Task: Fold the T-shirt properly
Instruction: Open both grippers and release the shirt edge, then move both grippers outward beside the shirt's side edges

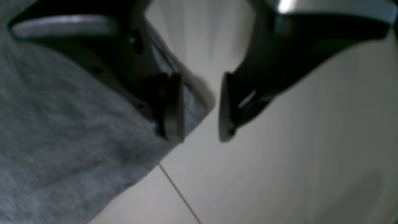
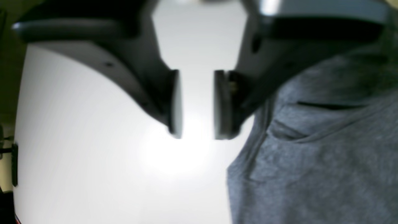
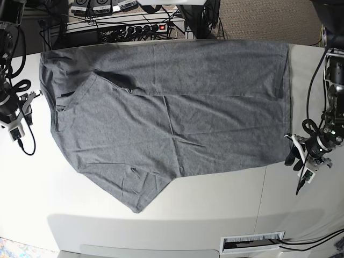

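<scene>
The heather-grey T-shirt (image 3: 177,118) lies spread flat on the white table (image 3: 215,204), with its far side folded in along the whole length. My left gripper (image 3: 293,153) is open at the shirt's near right corner. In the left wrist view this gripper (image 1: 200,107) has one finger over the shirt (image 1: 62,130) edge and the other over bare table. My right gripper (image 3: 27,100) is open beside the shirt's left end. In the right wrist view it (image 2: 199,104) is empty over bare table, and the shirt (image 2: 311,155) lies just beside one finger.
A power strip and cables (image 3: 134,27) sit behind the table's far edge. A thin seam (image 3: 263,188) runs across the tabletop near the left arm. A slotted vent (image 3: 252,243) is at the front edge. Cables hang from both wrists.
</scene>
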`<act>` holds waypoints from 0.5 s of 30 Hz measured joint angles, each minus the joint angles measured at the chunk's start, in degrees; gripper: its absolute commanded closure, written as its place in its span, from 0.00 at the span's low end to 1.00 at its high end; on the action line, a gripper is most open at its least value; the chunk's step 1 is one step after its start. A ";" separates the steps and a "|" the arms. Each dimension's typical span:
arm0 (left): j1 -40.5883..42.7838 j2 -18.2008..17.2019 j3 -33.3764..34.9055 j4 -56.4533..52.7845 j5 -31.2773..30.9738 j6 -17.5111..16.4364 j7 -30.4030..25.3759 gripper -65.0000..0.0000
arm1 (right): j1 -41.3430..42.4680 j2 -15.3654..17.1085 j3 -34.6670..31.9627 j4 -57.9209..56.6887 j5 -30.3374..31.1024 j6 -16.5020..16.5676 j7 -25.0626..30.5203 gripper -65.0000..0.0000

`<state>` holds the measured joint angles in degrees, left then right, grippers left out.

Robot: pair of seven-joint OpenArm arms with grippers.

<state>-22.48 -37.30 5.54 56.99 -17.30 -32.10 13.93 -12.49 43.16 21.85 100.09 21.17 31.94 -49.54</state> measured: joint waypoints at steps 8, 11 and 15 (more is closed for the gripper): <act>-6.64 1.22 0.00 -9.92 -0.15 -0.96 0.02 0.60 | 1.27 1.60 0.00 -0.24 1.86 0.07 -0.76 0.66; -7.58 1.57 0.00 -13.00 0.09 -0.96 0.20 0.60 | 1.25 1.70 0.00 -0.31 1.88 -0.13 -0.76 0.66; -8.37 1.88 0.00 -14.71 0.13 -0.96 0.61 0.60 | 1.33 1.70 0.00 -0.31 2.80 -0.11 -0.72 0.66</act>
<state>-30.85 -35.42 5.54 42.28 -17.17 -33.06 14.55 -11.16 44.86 21.85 99.79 23.97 31.83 -50.26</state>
